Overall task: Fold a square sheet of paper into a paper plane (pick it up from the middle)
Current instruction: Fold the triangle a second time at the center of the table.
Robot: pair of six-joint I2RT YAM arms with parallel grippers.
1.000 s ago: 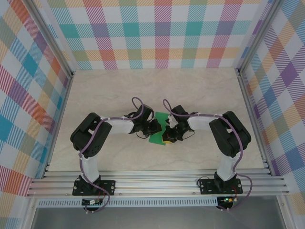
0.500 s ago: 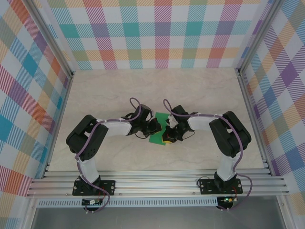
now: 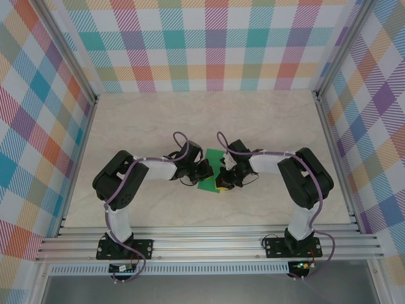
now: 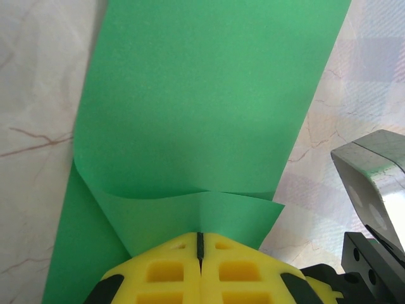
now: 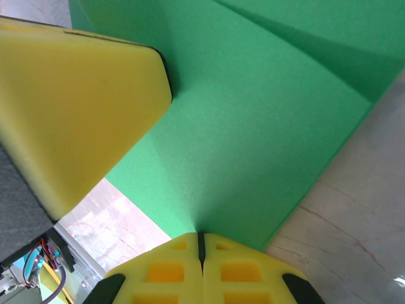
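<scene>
green paper sheet [image 3: 213, 156]: middle of desk [image 3: 272, 120], partly folded | left end effector [image 4: 200, 244]: clamped on its lifted flap | right end effector [image 5: 200, 240]: clamped on its edge | change: left arm [image 3: 155, 168] wiggled, paper stayed; fold looks early

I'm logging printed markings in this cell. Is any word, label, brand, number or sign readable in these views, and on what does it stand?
None can be read.
The green sheet is plain, the yellow fingers show only moulded recesses, and the table and checked walls bear no text.
</scene>
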